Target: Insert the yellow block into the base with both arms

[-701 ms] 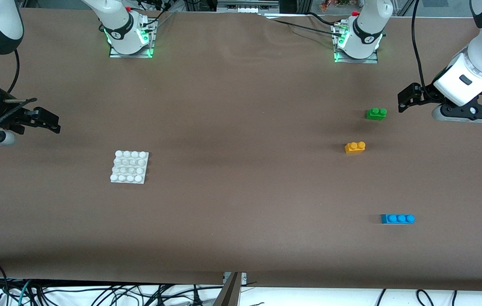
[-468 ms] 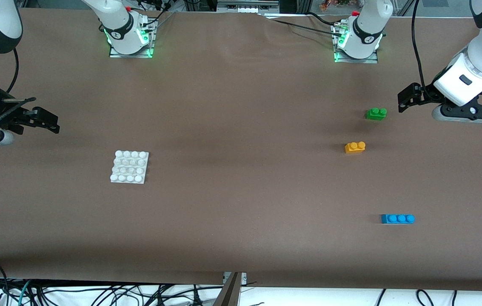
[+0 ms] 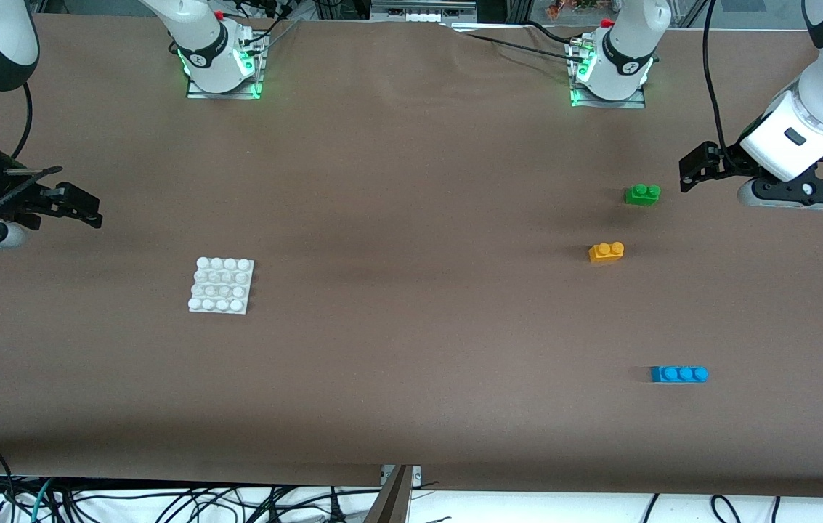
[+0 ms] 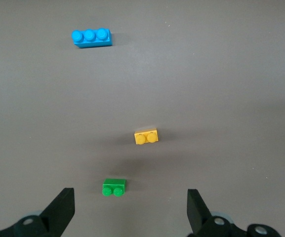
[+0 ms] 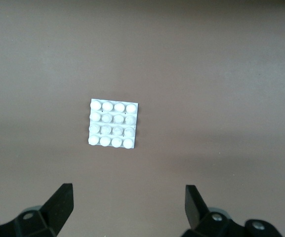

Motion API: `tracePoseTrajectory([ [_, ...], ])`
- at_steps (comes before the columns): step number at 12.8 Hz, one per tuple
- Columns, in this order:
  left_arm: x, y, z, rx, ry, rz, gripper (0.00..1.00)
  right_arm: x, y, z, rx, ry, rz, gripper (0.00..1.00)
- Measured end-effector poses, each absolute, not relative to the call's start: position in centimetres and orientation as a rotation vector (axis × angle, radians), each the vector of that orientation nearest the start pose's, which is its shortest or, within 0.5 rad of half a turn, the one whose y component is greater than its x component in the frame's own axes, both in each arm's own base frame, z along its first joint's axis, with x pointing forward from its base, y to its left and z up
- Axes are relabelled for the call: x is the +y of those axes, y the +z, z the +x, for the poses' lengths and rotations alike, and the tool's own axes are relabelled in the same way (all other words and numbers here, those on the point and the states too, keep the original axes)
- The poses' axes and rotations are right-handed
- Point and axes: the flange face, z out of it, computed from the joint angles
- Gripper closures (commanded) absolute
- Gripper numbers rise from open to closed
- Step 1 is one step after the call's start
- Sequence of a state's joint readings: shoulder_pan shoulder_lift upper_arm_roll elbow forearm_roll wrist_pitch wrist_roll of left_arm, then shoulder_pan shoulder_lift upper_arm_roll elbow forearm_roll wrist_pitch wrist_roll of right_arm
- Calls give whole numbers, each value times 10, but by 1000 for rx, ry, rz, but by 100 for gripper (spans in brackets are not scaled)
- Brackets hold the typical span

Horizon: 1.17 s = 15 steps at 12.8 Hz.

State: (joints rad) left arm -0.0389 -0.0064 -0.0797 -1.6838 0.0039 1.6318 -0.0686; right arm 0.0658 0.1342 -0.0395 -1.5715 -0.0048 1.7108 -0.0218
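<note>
A: where's the yellow block?

B: flat on the table, studs up, toward the left arm's end; roughly mid-depth between the base-side edge and the camera-side edge; nothing touching it; also in the left wrist view

A: neighbours?

B: green brick near it, farther from the front camera and a bit closer to the left arm's end edge; blue brick well apart, nearer the camera-side edge; all three separate, none stacked

A: base?

B: white base lies flat toward the right arm's end, well apart from the yellow block; studs up, nothing on it; right wrist view shows it whole

A: left gripper?

B: left gripper is in the air close to the left arm's end edge, beside the green brick, not touching it; fingers spread wide, nothing between them

A: right gripper?

B: right gripper is in the air close to the right arm's end edge, well apart from the base; fingers spread wide too, holding nothing; its wrist view has the base between the two fingers, farther off

A: block seated?

B: no; not yet picked up, not on the base
</note>
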Motion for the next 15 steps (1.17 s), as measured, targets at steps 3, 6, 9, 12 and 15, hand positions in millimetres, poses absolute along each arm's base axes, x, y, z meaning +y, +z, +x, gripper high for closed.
tracePoseTrajectory([
  [3,-65,580,550,79,71,-3131,0,19,557,603,-83,17,-3150,0],
  [6,-65,580,550,79,71,-3131,0,25,555,601,-99,44,-3149,0],
  [9,-65,580,550,79,71,-3131,0,28,553,599,-106,70,-3148,0],
  [12,-65,580,550,79,71,-3131,0,29,549,599,-107,85,-3144,0],
  [15,-65,580,550,79,71,-3131,0,30,541,599,-107,113,-3141,0],
])
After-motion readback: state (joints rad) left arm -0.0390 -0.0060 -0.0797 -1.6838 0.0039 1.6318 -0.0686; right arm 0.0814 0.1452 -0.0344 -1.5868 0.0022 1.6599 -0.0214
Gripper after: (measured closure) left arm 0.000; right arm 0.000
